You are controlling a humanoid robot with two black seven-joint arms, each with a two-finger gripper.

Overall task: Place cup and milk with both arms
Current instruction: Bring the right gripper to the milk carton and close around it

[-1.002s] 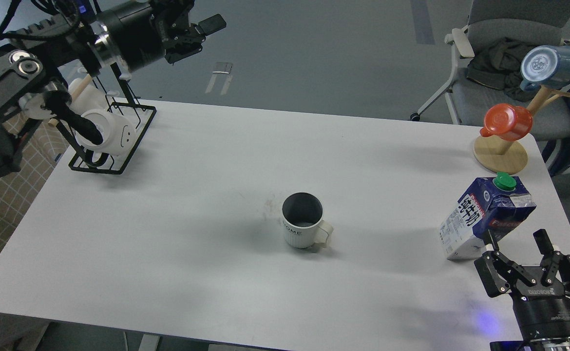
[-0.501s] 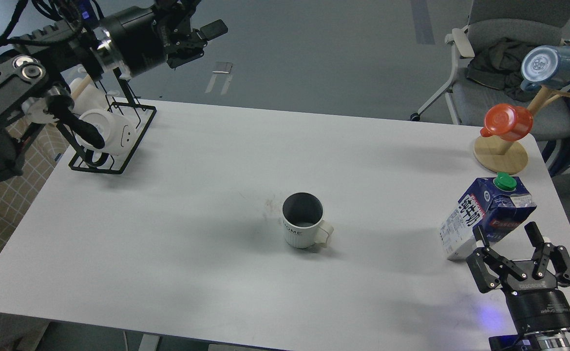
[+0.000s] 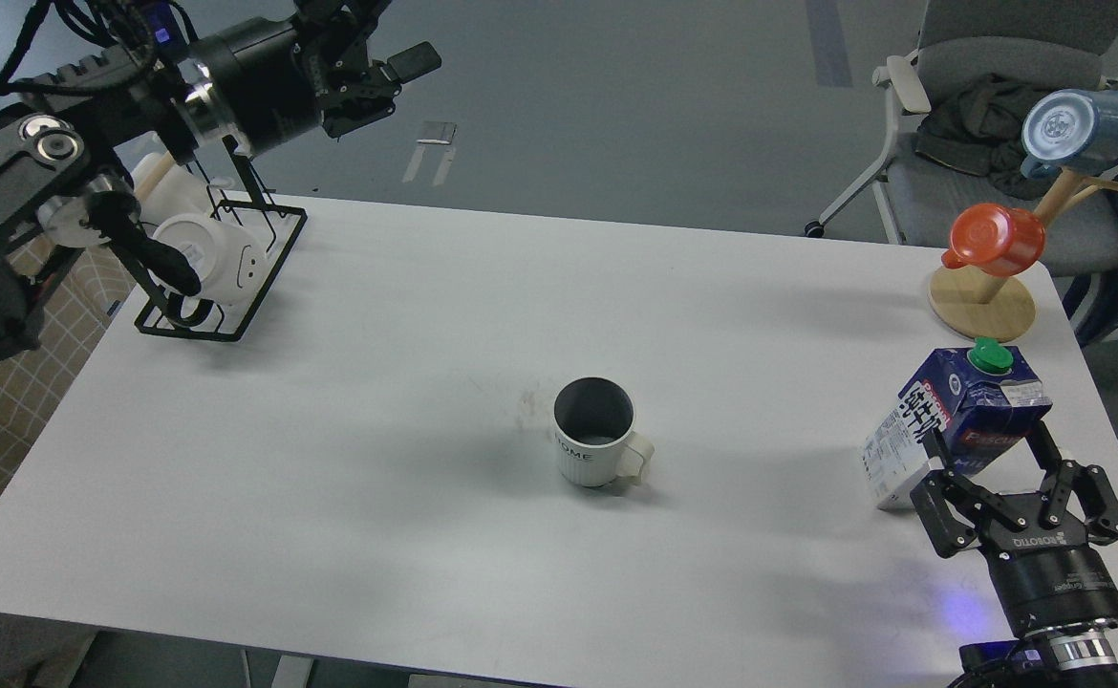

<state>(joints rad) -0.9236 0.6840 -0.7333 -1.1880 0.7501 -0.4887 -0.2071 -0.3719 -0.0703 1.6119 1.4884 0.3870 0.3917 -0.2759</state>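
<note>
Head view, right arm approaching the carton. The milk (image 3: 951, 420) is standing near the right edge of the bench, leaning in this view, its gable top and green cap (image 3: 991, 355) pointing toward the far right corner. The right gripper (image 3: 991, 457) is sitting just at the carton's near side with its fingers spread, one on each flank of the lower body; whether the pads are touching the card cannot be told. To do this step well, the fingers should be brought further along the carton so that they are bearing on the flat side panels below the gable, and closed gently, since thin card is likely to dent and a high grip could tip the carton.

The carton is showing dark blue panels, a white face with black Chinese characters, and fine print low down. The cup (image 3: 595, 432) is standing upright at the middle of the bench, nearer the front edge, white and ribbed, dark inside, its handle turned toward the right edge. The left gripper (image 3: 397, 67) is hanging beyond the far left corner, above the black wire rack (image 3: 225, 277); its fingers cannot be told apart.
</note>
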